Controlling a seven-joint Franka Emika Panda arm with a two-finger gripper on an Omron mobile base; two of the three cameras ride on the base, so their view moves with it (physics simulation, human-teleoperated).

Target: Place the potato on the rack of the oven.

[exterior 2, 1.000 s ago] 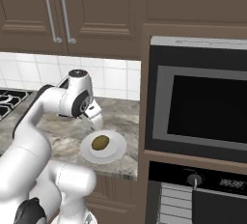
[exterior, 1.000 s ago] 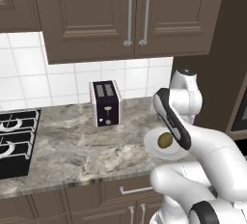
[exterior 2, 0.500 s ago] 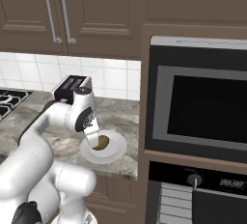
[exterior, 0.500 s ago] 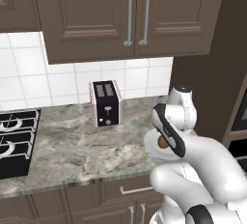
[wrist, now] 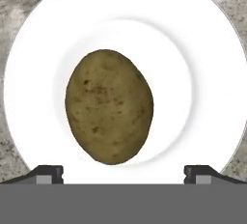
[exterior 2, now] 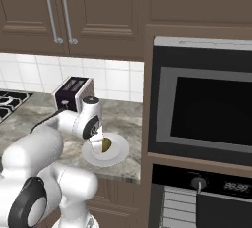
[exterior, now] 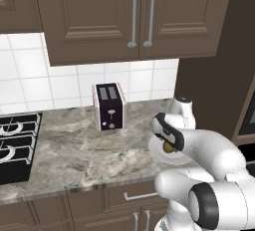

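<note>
Your gripper (wrist: 123, 172) hangs over the potato (wrist: 109, 106) with its fingers spread wide, one to each side. The potato lies on the white plate (wrist: 207, 97). It may roll if you close off-centre. Beyond, the oven (exterior 2: 206, 109) door looks open.

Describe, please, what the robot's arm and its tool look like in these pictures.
The arm is glossy white, built of rounded, bulbous segments with dark grey to black bands at the joints. The tool ends in two small dark finger tips with lighter grey pads. No cables are visible, but a small dark marking shows on the wrist.
</note>
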